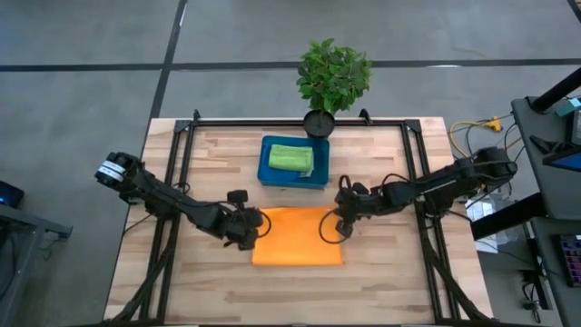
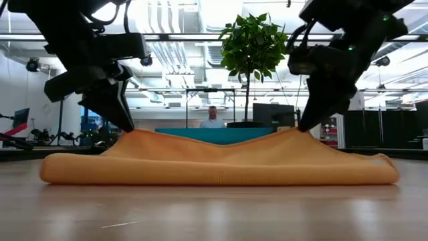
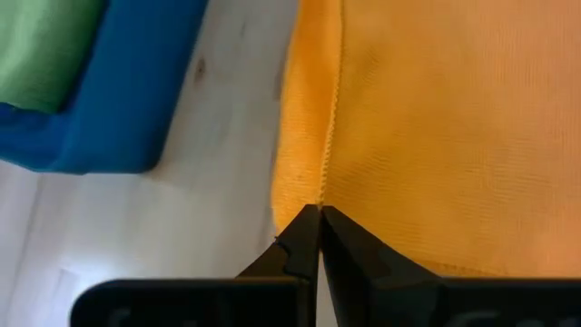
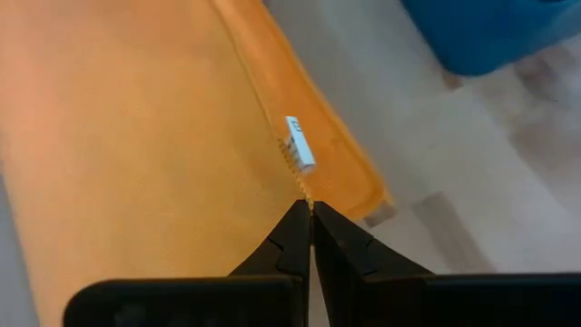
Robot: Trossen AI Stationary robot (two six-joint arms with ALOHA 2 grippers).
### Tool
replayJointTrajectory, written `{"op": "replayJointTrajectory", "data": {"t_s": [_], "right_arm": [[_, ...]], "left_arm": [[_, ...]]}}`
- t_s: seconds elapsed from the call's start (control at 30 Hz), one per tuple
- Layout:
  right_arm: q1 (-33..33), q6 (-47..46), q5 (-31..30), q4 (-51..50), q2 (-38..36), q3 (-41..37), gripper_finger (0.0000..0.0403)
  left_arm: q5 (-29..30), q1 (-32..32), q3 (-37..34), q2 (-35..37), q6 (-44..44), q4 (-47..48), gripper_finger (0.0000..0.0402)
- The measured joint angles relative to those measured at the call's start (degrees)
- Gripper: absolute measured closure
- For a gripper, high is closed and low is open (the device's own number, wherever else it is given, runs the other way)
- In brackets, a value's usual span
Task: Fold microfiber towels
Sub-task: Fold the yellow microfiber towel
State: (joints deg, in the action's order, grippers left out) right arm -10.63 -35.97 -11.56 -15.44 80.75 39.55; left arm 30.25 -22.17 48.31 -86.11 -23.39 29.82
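Note:
An orange microfiber towel (image 1: pixel 297 238) lies in the middle of the table, doubled over, with a rounded fold along its near side (image 2: pixel 214 177). My left gripper (image 1: pixel 252 223) is shut on its far left corner and my right gripper (image 1: pixel 338 223) is shut on its far right corner. Both corners are raised a little, and the cloth sags between them (image 2: pixel 214 150). A lime green towel (image 1: pixel 290 159) lies folded in the blue tray (image 1: pixel 266 173) behind it. My left gripper pinches the stitched edge of the towel's upper layer (image 3: pixel 325 186) between its two fingers, slanting down from the table's left. That corner is lifted slightly (image 2: pixel 134 134); a lower layer (image 3: pixel 300 127) stays on the table. My right gripper pinches the hemmed edge (image 4: pixel 304 186) just beside the small white tag (image 4: pixel 298 145), slanting down from the table's right. The corner is held up a little (image 2: pixel 294 134), and the rest of the towel lies on the table.
The blue tray (image 3: pixel 127 100) stands just beyond the towel's far edge. A potted plant (image 1: pixel 331 77) sits at the table's far edge. Black frame rails (image 1: pixel 172 182) run along both sides. Bare wood (image 1: pixel 300 291) lies near the front edge. A person (image 2: pixel 212 115) sits in the room behind.

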Motion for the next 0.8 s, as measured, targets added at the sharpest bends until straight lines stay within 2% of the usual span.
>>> {"op": "replayJointTrajectory", "data": {"t_s": [0.53, 0.8], "right_arm": [[3.3, 0.1, 0.0, -0.1, 0.1, 0.0, 0.0394], [4.5, -2.9, -0.5, -0.3, 0.1, 0.0, 0.0371]], "left_arm": [[0.6, 1.2, -4.2, 0.0, 1.4, -3.9, 0.0402], [6.6, 1.5, -4.7, 0.0, 1.2, -4.8, 0.039]]}}
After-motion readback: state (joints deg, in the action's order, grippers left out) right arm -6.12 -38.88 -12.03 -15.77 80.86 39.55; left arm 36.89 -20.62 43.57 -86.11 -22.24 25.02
